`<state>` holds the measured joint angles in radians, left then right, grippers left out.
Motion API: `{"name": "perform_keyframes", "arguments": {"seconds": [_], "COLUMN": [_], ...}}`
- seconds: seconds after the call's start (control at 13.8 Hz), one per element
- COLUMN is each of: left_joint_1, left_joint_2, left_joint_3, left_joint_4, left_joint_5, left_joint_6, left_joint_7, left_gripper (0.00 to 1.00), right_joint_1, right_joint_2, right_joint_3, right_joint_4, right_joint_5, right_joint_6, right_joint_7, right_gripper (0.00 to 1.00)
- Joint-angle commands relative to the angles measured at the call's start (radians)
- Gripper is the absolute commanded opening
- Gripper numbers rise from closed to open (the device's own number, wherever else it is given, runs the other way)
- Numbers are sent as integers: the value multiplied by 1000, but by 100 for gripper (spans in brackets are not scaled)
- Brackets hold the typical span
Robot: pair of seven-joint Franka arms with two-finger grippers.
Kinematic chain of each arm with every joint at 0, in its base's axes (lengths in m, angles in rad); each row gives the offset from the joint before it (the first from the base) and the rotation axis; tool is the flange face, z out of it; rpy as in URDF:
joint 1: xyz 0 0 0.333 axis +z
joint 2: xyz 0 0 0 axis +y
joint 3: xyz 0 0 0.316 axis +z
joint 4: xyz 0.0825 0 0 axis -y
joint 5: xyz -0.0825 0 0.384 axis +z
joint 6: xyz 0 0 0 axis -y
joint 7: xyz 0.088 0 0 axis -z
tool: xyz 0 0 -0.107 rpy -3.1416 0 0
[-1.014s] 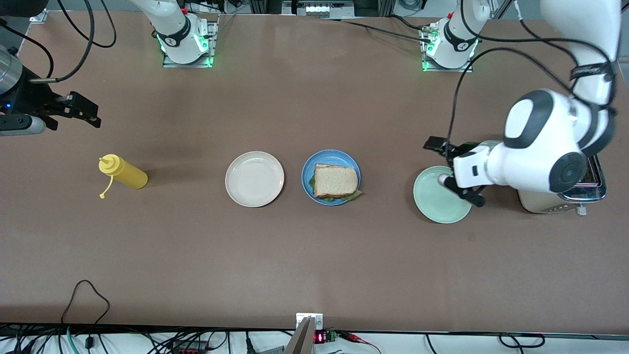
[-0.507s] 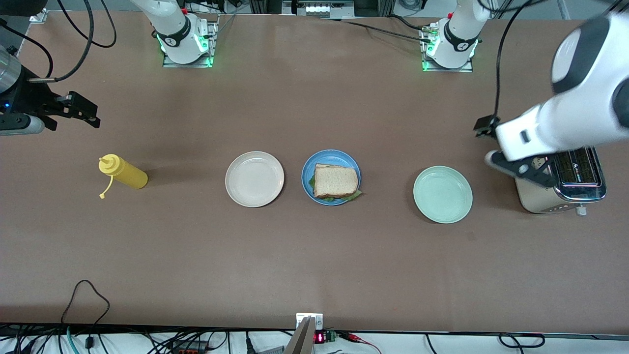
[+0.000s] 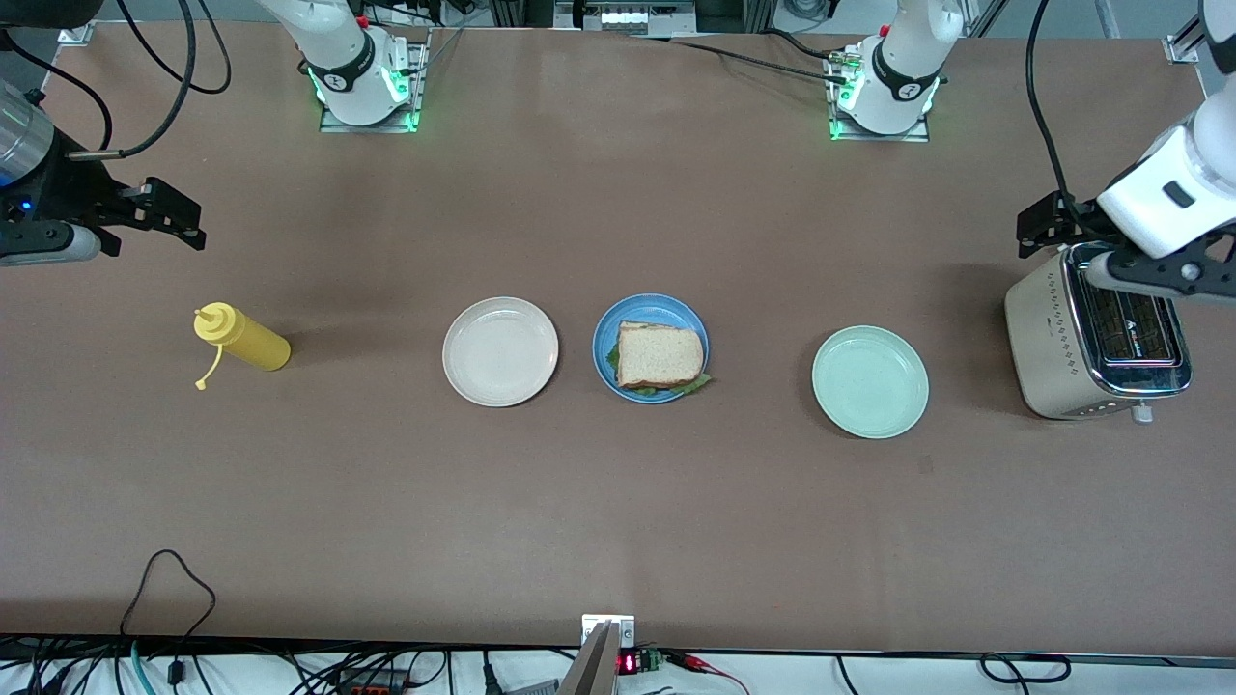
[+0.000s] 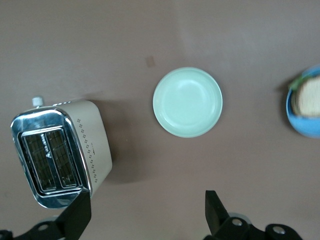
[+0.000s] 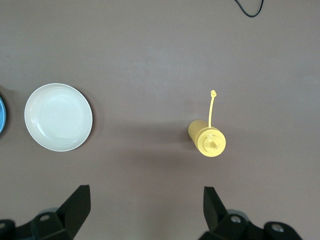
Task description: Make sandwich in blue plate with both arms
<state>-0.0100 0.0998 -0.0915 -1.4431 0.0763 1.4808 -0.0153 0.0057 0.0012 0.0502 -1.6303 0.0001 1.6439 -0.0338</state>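
Sandwich (image 3: pixel 660 356) is sitting assembled on the blue plate (image 3: pixel 666 308) at mid-table, lettuce poking out from under the top slice. Flanking it in the same row are lying a beige plate (image 3: pixel 500 350) toward the right arm's end and a mint green plate (image 3: pixel 869 381) toward the left arm's end, with a yellow squeeze bottle (image 3: pixel 241 338) and a toaster (image 3: pixel 1096 346) standing at the row's outer ends. Left gripper (image 3: pixel 1048 220) is hanging released over the toaster's edge, holding nothing. Right gripper (image 3: pixel 164 208) is hovering released and empty above the table near the bottle.
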Motion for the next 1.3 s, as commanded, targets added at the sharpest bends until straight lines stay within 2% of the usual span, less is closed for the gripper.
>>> {"name": "perform_keyframes", "arguments": {"seconds": [0.0, 0.22, 0.43, 1.23], "left_joint_1": [-16, -11, -4, -2], "left_joint_2": [-104, -130, -138, -132], "left_joint_3": [32, 32, 35, 29], "left_joint_4": [-106, -141, -192, -178], "left_joint_5": [-47, -73, -98, -84], "left_joint_6": [56, 68, 134, 115], "left_joint_7": [-127, -31, 11, 9], "left_gripper": [100, 100, 100, 100], "right_joint_1": [-15, -15, -13, -18], "right_joint_2": [-6, 5, 5, 10], "right_joint_3": [13, 13, 14, 20], "right_joint_4": [26, 36, 38, 58], "right_joint_5": [-2, -2, -2, -2], "right_joint_6": [-3, -3, -3, -7], "right_joint_7": [12, 5, 8, 5], "right_gripper": [100, 100, 100, 100]}}
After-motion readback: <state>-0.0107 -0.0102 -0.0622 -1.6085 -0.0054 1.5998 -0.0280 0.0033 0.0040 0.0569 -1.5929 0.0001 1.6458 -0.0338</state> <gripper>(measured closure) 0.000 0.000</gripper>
